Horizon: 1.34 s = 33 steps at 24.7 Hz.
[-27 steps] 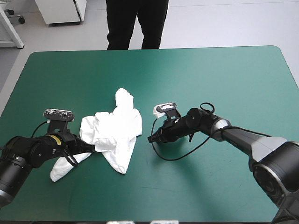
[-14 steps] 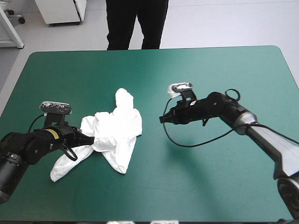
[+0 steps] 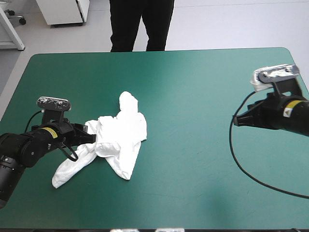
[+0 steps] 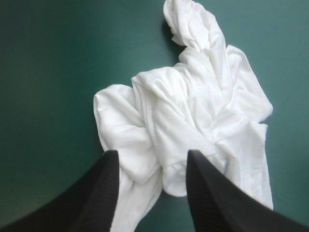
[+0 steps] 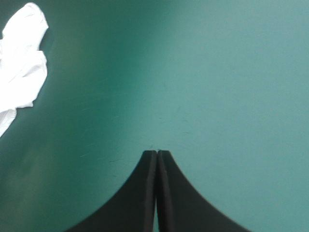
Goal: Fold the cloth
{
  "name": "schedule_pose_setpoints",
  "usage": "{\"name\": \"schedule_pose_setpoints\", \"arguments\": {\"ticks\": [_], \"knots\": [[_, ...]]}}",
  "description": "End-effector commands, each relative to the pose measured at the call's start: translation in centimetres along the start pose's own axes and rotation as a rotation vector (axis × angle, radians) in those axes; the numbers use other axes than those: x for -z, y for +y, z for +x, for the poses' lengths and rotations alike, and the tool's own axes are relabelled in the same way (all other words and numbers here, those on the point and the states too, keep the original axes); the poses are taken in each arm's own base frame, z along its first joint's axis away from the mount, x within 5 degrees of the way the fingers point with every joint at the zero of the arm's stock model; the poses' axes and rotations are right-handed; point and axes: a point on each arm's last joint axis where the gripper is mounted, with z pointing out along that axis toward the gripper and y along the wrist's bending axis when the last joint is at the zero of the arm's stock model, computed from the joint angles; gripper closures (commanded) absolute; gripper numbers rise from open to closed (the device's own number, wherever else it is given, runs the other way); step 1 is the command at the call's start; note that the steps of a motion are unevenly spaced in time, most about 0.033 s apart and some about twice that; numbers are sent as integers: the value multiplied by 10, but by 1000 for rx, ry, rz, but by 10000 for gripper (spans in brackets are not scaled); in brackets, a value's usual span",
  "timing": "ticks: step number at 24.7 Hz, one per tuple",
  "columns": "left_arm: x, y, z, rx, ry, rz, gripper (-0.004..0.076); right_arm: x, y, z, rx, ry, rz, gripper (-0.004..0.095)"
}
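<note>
The T-shirt (image 3: pixel 118 137) lies crumpled left of centre on the desk (image 3: pixel 207 77). Your left hand (image 4: pixel 152 155) is spread apart, hovering above the T-shirt; your right hand (image 5: pixel 157 154) is pressed together, well clear. Grasping step: close left on fabric next

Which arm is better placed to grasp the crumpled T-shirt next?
Left. The left pincer stands open with the T-shirt below its fingers. The right pincer is shut over bare teal-green cover, far from the T-shirt.

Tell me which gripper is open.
The left gripper, spread open at the T-shirt; the right gripper is shut, well away from it.
</note>
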Motion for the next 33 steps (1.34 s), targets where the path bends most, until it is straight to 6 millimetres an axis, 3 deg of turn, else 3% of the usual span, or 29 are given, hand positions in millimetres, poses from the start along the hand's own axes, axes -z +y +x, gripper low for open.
{"name": "schedule_pose_setpoints", "arguments": {"ticks": [1, 4, 9, 15, 21, 27, 33], "knots": [[10, -1, -12, 1, -93, 6, 412, 36, -6, 5, -56, -90, 58, 921], [10, -1, -11, 2, -79, 7, 412, 44, -6, 9, -91, -112, 58, 921], [0, -2, -16, -68, 37, 14, 395, 41, -6, 8, -92, -102, 59, 921], [-28, -12, -40, -149, 154, 120, 220, 37, -6, 6, -92, -92, 60, 921], [-70, -16, -54, -116, 253, 170, 199, 37, -7, 6, -91, -92, 64, 921], [-124, -21, -44, -119, 394, 177, 199, 36, -7, 6, -89, -90, 70, 921], [-176, -56, -28, -193, 465, 201, 236, 36, -7, 6, -89, -92, 72, 921]]}}
